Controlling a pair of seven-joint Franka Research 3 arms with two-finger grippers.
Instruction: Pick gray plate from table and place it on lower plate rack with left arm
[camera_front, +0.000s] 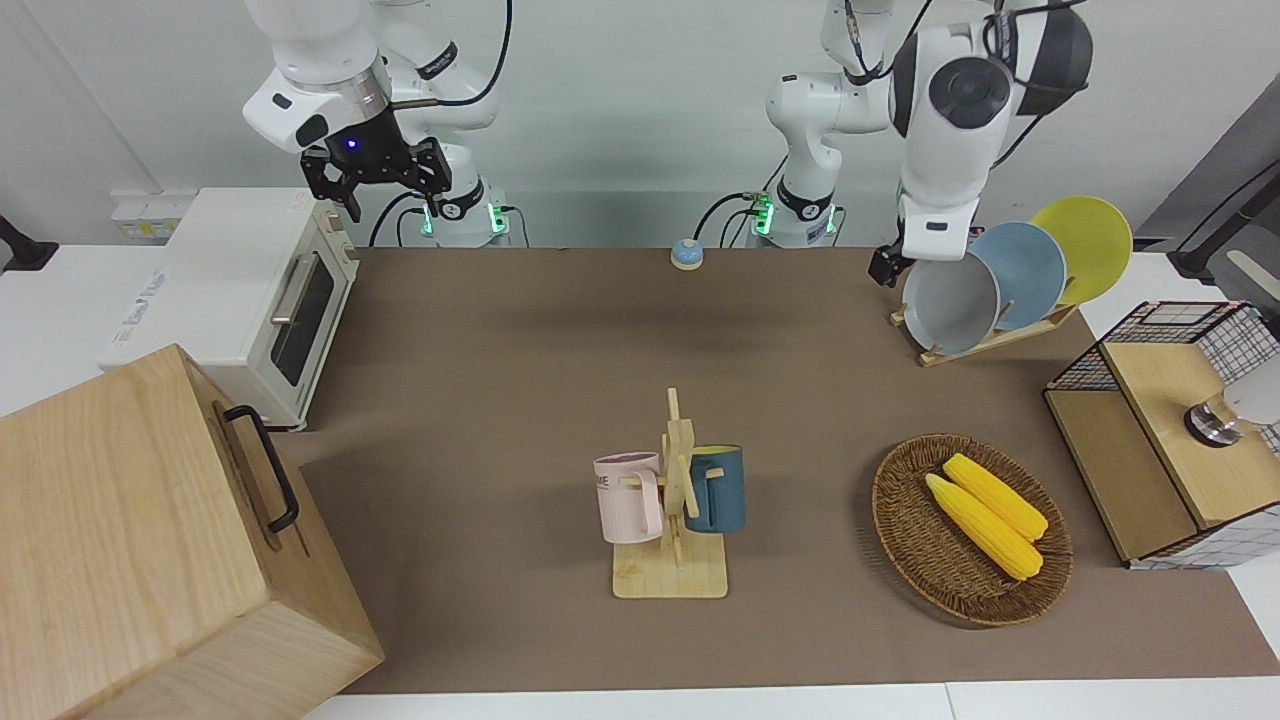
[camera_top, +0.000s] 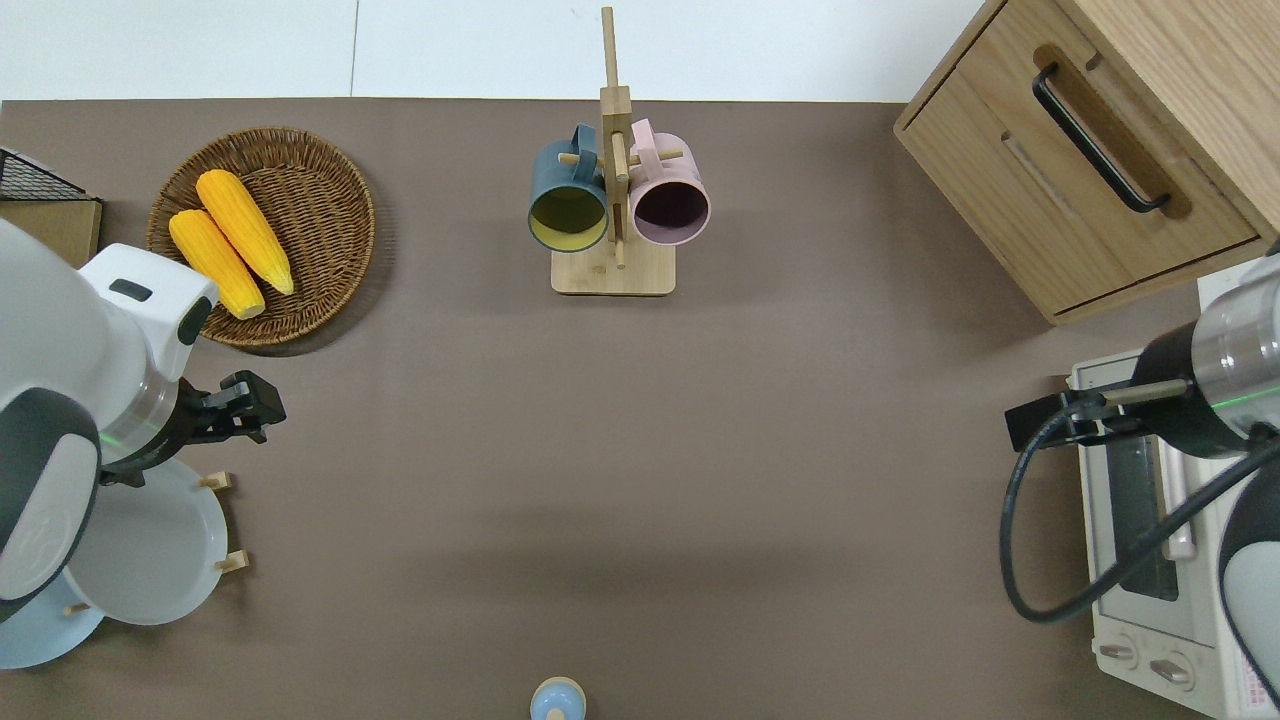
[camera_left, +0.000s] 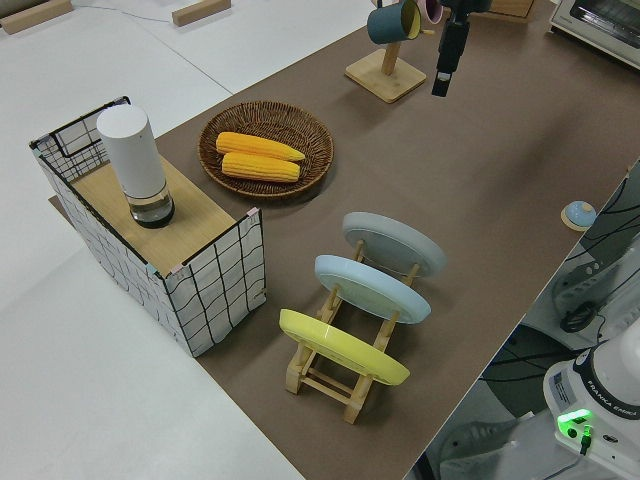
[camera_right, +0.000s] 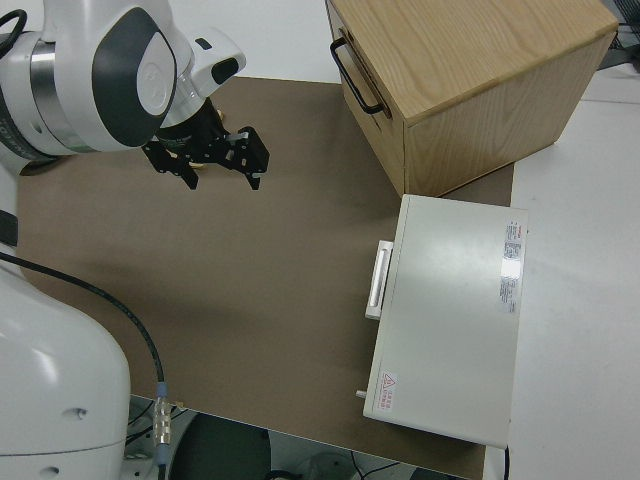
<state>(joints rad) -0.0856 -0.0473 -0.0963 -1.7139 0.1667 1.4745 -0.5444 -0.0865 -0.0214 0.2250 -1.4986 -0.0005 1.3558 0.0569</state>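
The gray plate (camera_front: 948, 305) (camera_top: 150, 550) (camera_left: 393, 243) leans in the low-end slot of the light-wood plate rack (camera_front: 990, 338) (camera_left: 330, 372), at the left arm's end of the table. Nothing holds it. My left gripper (camera_front: 881, 267) (camera_top: 262, 418) (camera_left: 443, 80) hangs in the air, open and empty. It is over bare mat between the rack and the wicker basket, apart from the plate. My right gripper (camera_front: 378, 182) (camera_right: 208, 168) is parked, open and empty.
A blue plate (camera_front: 1027, 268) and a yellow plate (camera_front: 1088, 245) fill the rack's higher slots. A wicker basket (camera_front: 905, 530) holds two corn cobs, beside a wire-sided box (camera_front: 1160, 440). A mug stand (camera_front: 675, 500), a bell (camera_front: 686, 254), a toaster oven (camera_front: 260, 290) and a wooden cabinet (camera_front: 130, 540) also stand here.
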